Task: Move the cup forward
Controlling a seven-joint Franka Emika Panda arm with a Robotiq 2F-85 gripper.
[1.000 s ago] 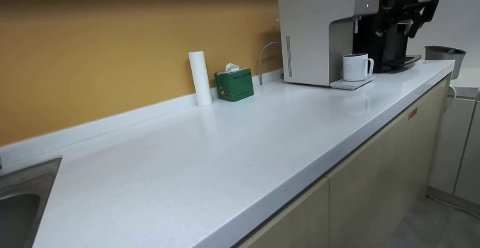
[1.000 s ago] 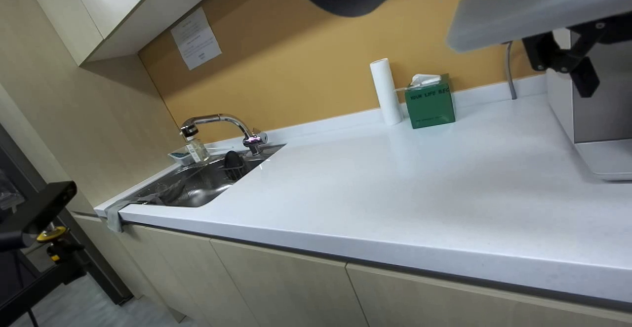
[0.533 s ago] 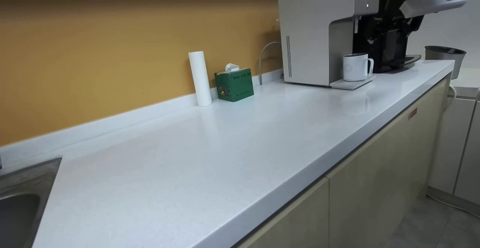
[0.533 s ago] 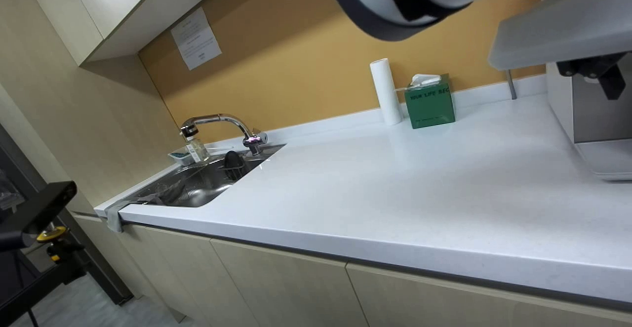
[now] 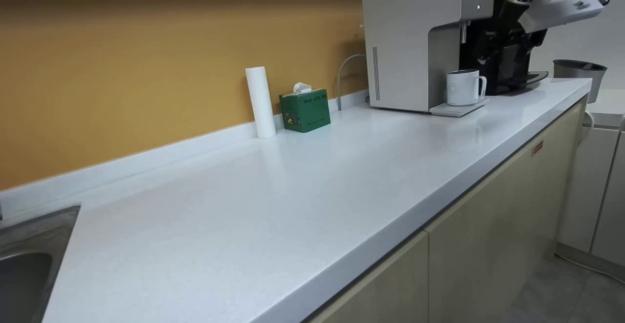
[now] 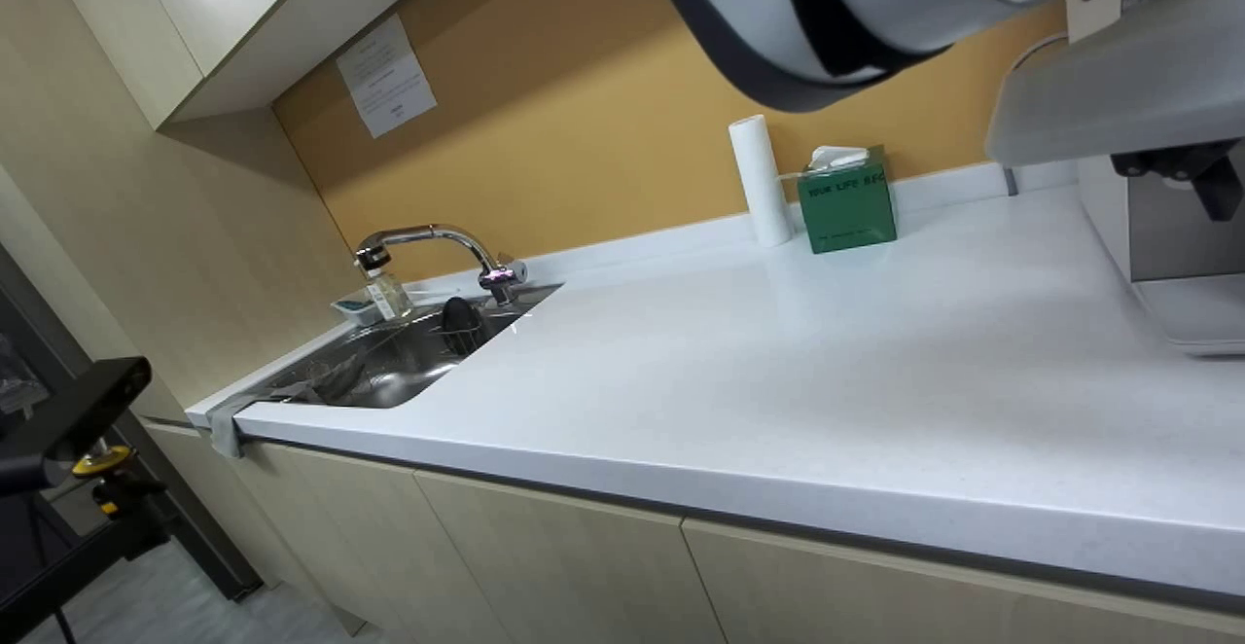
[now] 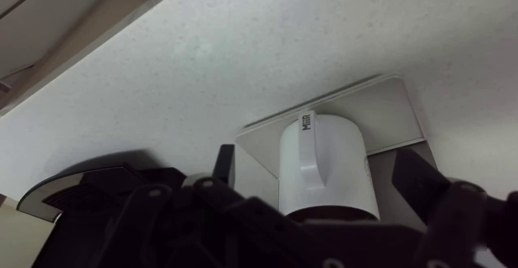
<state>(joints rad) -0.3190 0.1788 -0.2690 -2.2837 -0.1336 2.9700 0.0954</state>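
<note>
**Observer:** Where does the white mug (image 5: 462,89) stand?

**Recorder:** Upright on the drip tray (image 5: 451,112) of a pale grey coffee machine (image 5: 403,54). The handle (image 7: 308,146) points away from that machine's body. Wrist view shows "MiiR" lettering on it, and bare tray to either side of the mug.

**Observer:** And the tool (image 7: 320,173)?

**Recorder:** Fingers (image 7: 225,164) well apart. In the wrist view the mug shows between them, a gap visible on each side. In an exterior view the tool sits higher than the mug's rim, dark against a black coffee machine (image 5: 505,76), so its outline reads poorly there. Its depth relative to the mug cannot be told.

**Observer:** What else is on the table (image 5: 293,206)?

**Recorder:** Near the ochre wall (image 5: 171,79), in both exterior views: a slim white roll on end, (image 5: 261,102) just beside a green tissue box (image 5: 306,112). A tissue pokes from the box's top; the lettering on its side is too blurred to read. A grey bin (image 5: 580,73) shows past the end near the machines.

**Observer:** The opposite end?

**Recorder:** A steel sink (image 6: 401,388) set into the top, with a chrome faucet (image 6: 438,232) arching above. A bottle (image 6: 391,296) stands by the sink's rim. A printed sheet (image 6: 387,75) hangs on the wall.
</note>
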